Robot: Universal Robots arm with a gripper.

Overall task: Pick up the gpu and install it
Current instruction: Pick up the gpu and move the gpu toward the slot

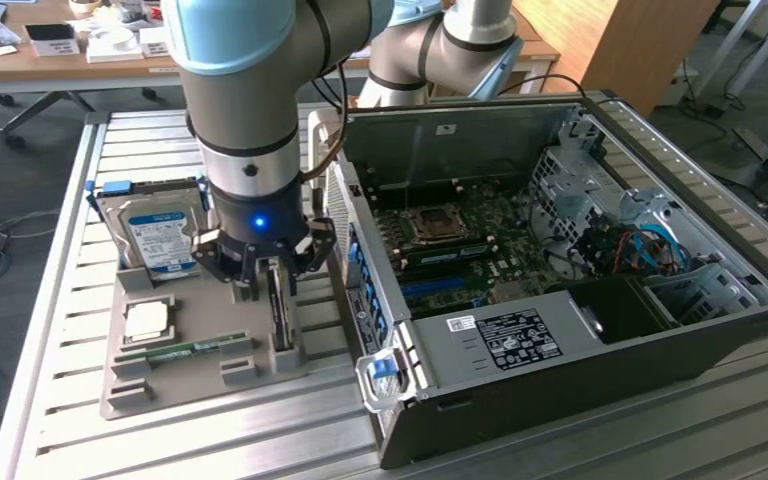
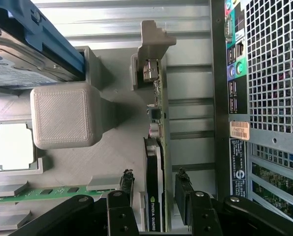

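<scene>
Cradling gpu [image 2: 152, 187]: tray [image 1: 177, 395] on slatted table [image 1: 117, 450]

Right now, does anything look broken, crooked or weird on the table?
Nothing stands out. The gpu stands on edge in its slot of the grey tray, and the open tool straddles it squarely. The hard drive and memory stick sit in their own slots.

Slatted metal table [image 1: 57, 330] bears a grey tray [image 1: 184, 388] and computer case [image 1: 558, 400].
</scene>
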